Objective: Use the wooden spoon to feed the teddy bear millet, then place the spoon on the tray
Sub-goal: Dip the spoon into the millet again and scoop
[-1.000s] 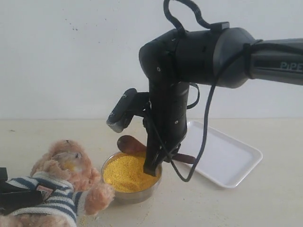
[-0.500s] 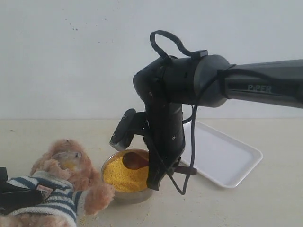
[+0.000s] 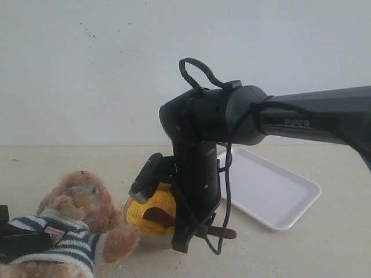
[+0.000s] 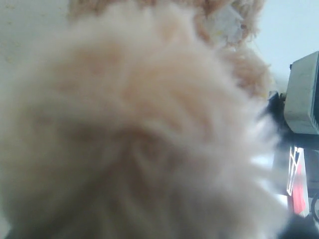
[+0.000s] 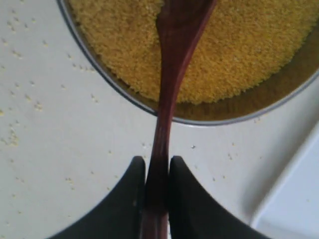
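The teddy bear (image 3: 78,217) lies at the lower left in its striped shirt, and its fur (image 4: 129,129) fills the left wrist view. My left gripper (image 3: 17,240) shows only as a black shape across the bear's shirt, its jaws hidden. A steel bowl (image 3: 134,227) of yellow millet (image 3: 145,209) stands beside the bear. My right gripper (image 5: 157,167) is shut on the slim handle of the wooden spoon (image 5: 167,94). The spoon's oval end (image 3: 157,216) dips into the millet (image 5: 244,45). The white tray (image 3: 272,191) lies to the right of the bowl.
Loose grains are scattered on the beige tabletop (image 5: 45,114) around the bowl's rim (image 5: 107,82). A corner of the tray (image 5: 296,199) lies close to the right gripper. The right arm's wrist camera (image 3: 145,176) hangs over the bowl. A white wall stands behind.
The right arm has come down. The spoon went from above the bowl's far rim into the millet. Bear and left gripper have not moved.
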Robot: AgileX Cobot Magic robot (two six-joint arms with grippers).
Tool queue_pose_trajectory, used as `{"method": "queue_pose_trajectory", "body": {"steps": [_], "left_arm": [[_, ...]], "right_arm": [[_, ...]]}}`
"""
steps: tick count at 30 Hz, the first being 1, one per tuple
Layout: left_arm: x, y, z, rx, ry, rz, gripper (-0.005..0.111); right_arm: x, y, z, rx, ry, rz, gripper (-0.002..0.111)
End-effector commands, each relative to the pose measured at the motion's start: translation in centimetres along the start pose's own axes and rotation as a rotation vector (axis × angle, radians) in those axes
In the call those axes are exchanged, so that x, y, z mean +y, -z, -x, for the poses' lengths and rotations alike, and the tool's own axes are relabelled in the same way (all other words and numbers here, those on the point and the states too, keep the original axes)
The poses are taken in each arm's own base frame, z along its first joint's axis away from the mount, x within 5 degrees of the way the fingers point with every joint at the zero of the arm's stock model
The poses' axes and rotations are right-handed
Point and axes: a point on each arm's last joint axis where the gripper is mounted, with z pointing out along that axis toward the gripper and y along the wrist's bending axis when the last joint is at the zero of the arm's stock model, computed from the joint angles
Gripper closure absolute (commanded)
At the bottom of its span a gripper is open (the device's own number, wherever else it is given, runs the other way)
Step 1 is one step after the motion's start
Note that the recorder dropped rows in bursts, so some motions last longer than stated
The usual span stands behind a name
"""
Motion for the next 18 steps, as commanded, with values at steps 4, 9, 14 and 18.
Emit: {"method": "queue_pose_trajectory", "body": {"steps": [4,9,14,18], "left_arm": [[-0.19,-0.01,-0.01,-0.002,0.004,-0.024,0.103],[-0.19,-0.01,-0.01,-0.002,0.004,-0.024,0.103],[-0.19,-0.01,-0.01,-0.002,0.004,-0.024,0.103],[-0.19,-0.01,-0.01,-0.002,0.004,-0.024,0.103]], "right_arm": [[0.44,0.24,0.34,-0.039,0.01,0.043,0.109],[0.34,0.23,0.34,-0.043,-0.006,0.041,0.109],[0.24,0.23,0.38,-0.048,-0.022,0.03,0.109],[0.09,0.21,0.29,-0.046,-0.033,0.029,0.109]]}}
